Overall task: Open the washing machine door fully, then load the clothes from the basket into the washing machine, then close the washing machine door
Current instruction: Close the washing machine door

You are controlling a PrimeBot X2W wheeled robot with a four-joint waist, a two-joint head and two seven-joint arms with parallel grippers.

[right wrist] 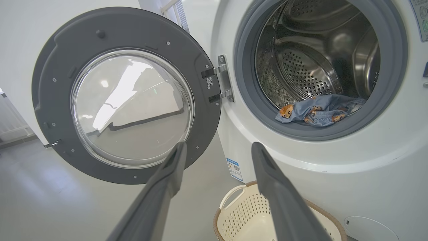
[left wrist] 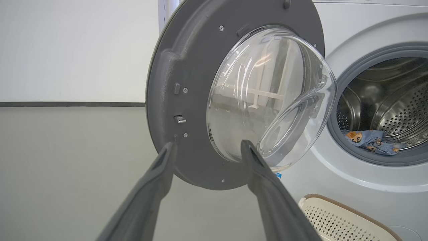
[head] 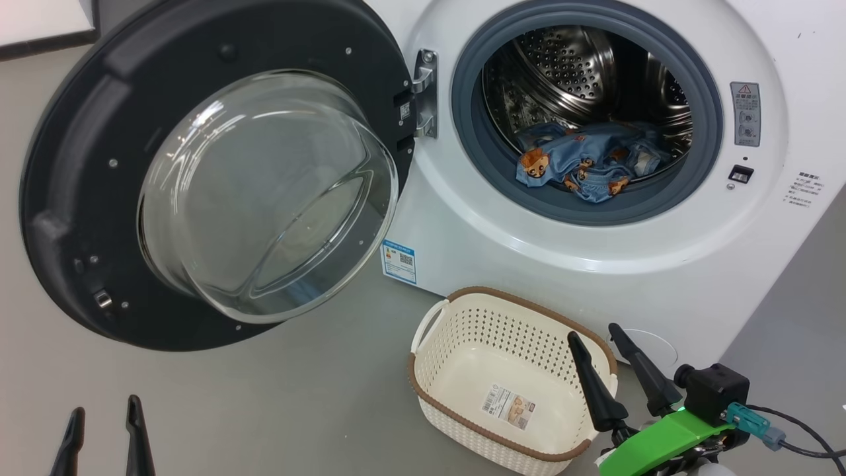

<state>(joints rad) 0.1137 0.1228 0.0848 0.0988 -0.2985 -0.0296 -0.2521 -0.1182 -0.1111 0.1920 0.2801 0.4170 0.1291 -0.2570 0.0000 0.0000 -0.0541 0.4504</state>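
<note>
The right gripper (head: pixel 594 332), fingers apart, hovered over the basket's (head: pixel 529 304) rim; beyond its tips the clothes (head: pixel 581 162) lay inside the washing machine (head: pixel 595 251), its door (head: pixel 218 39) wide open.

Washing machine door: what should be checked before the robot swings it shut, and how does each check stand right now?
1. Cream perforated plastic basket emptied: ok.
2. Light blue printed clothes inside the steel drum: ok.
3. Fabric clear of the grey rubber ring: cannot tell; one corner lies at its front lip.
4. Left hand open and empty: ok.
5. Right hand open, empty, outside the opening: ok.
6. Round black-rimmed glass door within the left hand's reach: cannot tell.
</note>
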